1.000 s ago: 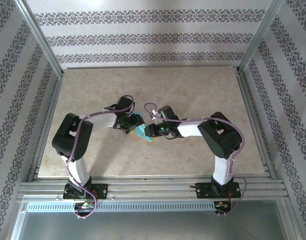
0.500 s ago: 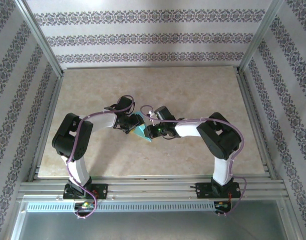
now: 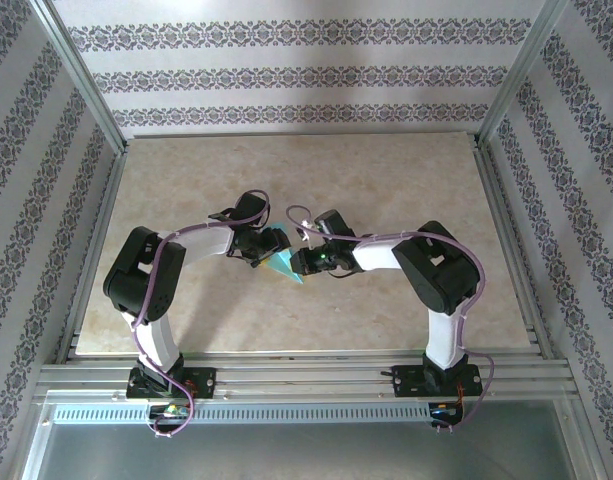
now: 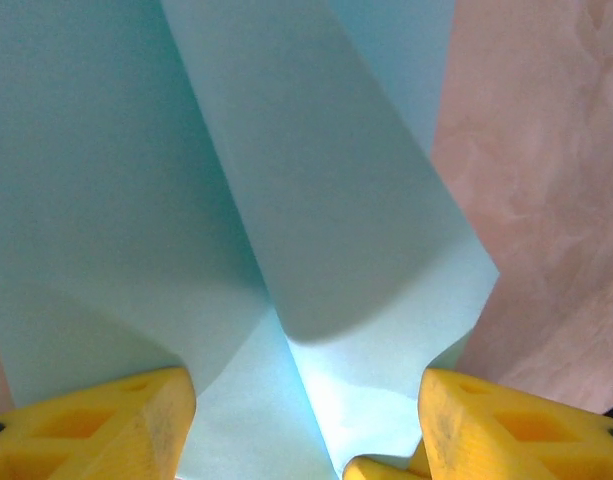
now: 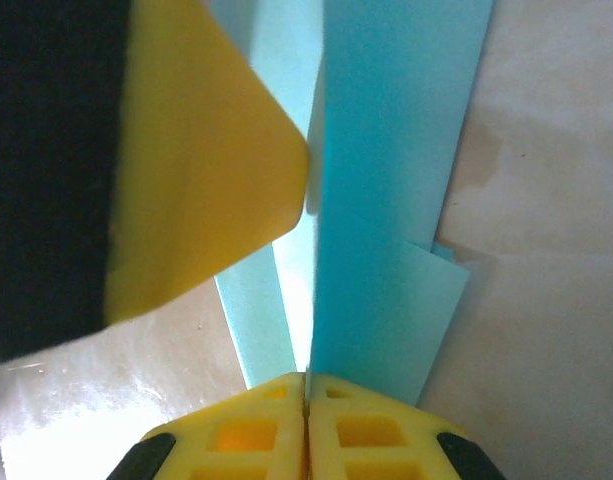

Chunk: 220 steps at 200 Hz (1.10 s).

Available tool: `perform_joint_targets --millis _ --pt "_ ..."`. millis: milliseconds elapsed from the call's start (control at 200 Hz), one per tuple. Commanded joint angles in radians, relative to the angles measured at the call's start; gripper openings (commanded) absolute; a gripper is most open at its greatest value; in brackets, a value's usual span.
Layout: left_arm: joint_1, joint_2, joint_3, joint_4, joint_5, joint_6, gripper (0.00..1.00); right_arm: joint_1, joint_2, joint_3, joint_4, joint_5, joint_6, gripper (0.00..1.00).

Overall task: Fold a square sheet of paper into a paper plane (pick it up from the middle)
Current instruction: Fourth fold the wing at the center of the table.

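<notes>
The square sheet of paper (image 3: 284,267) is turquoise and folded into a narrow paper plane shape, held just above the table's middle with its tip toward the near edge. My right gripper (image 5: 306,398) is shut on its centre fold, and the blue layers (image 5: 386,200) rise straight out of the pinched pads. In the top view the right gripper (image 3: 300,262) meets the paper from the right. My left gripper (image 4: 301,430) is open, its yellow fingertips (image 4: 116,425) standing wide on either side of the spread flaps (image 4: 316,200). From the left, the left gripper (image 3: 272,244) reaches the paper.
The beige marble-look table (image 3: 386,180) spreads out around both arms. A metal frame (image 3: 86,200) and patterned walls (image 3: 286,75) close it in on three sides. One left finger (image 5: 201,170) stands close beside the paper in the right wrist view.
My right gripper has closed onto the paper's centre fold and stayed where it was. The left gripper has opened a little and stayed in place.
</notes>
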Motion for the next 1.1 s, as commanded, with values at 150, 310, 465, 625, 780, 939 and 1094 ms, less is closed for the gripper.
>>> perform_joint_targets --millis 150,310,465,625,780,939,1094 --pt "-0.009 -0.065 -0.035 0.045 0.024 0.083 0.63 -0.031 0.033 -0.008 0.034 -0.087 0.069 0.1" --pt "-0.01 -0.069 -0.052 0.07 0.03 0.077 0.55 -0.04 0.046 -0.009 0.05 -0.107 0.096 0.1" --pt "-0.014 -0.037 -0.04 0.056 0.034 0.079 0.48 -0.047 0.058 -0.003 0.062 -0.129 0.119 0.1" --pt "-0.021 -0.01 -0.034 0.031 0.009 0.083 0.46 -0.055 0.072 0.006 0.066 -0.146 0.139 0.11" --pt "-0.023 0.023 -0.022 0.02 0.01 0.085 0.51 -0.058 0.077 0.009 0.065 -0.152 0.144 0.11" --pt "-0.025 0.04 -0.012 -0.013 -0.016 0.077 0.53 -0.058 0.076 0.009 0.062 -0.151 0.146 0.13" --pt "-0.028 0.064 0.012 -0.106 -0.074 0.07 0.52 -0.06 0.058 0.002 0.061 -0.139 0.146 0.16"
